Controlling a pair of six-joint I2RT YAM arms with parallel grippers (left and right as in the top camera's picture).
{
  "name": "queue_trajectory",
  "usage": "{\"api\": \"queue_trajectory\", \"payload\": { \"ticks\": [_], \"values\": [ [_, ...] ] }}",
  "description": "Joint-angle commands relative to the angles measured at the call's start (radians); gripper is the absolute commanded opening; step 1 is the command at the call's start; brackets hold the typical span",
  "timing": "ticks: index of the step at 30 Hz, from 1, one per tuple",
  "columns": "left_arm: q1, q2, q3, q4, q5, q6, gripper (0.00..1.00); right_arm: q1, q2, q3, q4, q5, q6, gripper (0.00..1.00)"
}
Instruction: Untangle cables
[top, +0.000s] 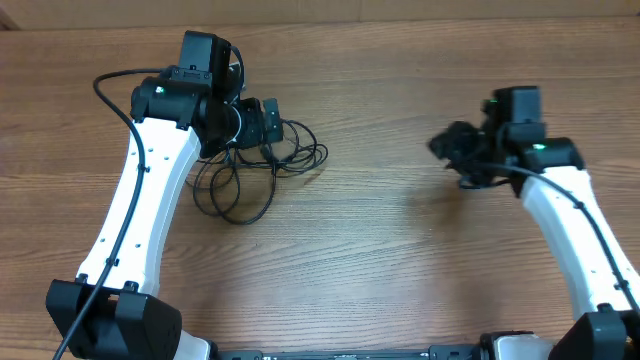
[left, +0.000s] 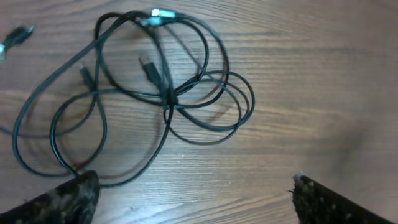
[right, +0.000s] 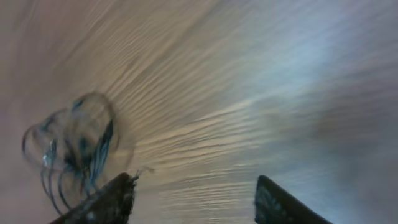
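The cables (left: 169, 94) are thin black cords lying in overlapping loops on the wooden table, crossing in a knot near their middle. A silver-tipped plug (left: 159, 14) sits at the top of the tangle. From overhead the cables (top: 272, 165) lie left of centre, with my left gripper (top: 272, 124) just above their upper part. In the left wrist view the left gripper (left: 196, 186) is open, with bare wood between its fingers (left: 68, 198) and the tangle just ahead. My right gripper (top: 447, 150) hangs far to the right. It is open and empty (right: 196, 190). The blurred cables (right: 74, 149) show at that view's left.
A separate small plug end (left: 15, 36) lies at the upper left of the left wrist view. A thick black arm cable (top: 112, 90) arcs beside the left arm. The wooden table (top: 380, 230) spreads between the two arms.
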Motion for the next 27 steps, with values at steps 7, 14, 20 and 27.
{"api": "queue_trajectory", "payload": {
  "ticks": [7, 14, 20, 27],
  "values": [
    [-0.021, 0.061, 0.007, -0.025, -0.07, -0.197, 0.55, 0.138, 0.05, -0.01, 0.087, -0.005, -0.061, 0.69],
    [-0.046, 0.213, 0.007, 0.015, -0.195, -0.197, 0.47, 0.138, 0.055, -0.01, 0.071, -0.005, -0.059, 0.72],
    [-0.046, 0.337, 0.007, 0.06, -0.196, -0.197, 0.18, 0.138, 0.056, -0.011, 0.067, -0.005, -0.059, 0.73],
    [-0.046, 0.38, 0.007, 0.098, -0.195, -0.197, 0.23, 0.138, 0.057, -0.011, 0.068, -0.004, -0.059, 0.75]
  ]
}}
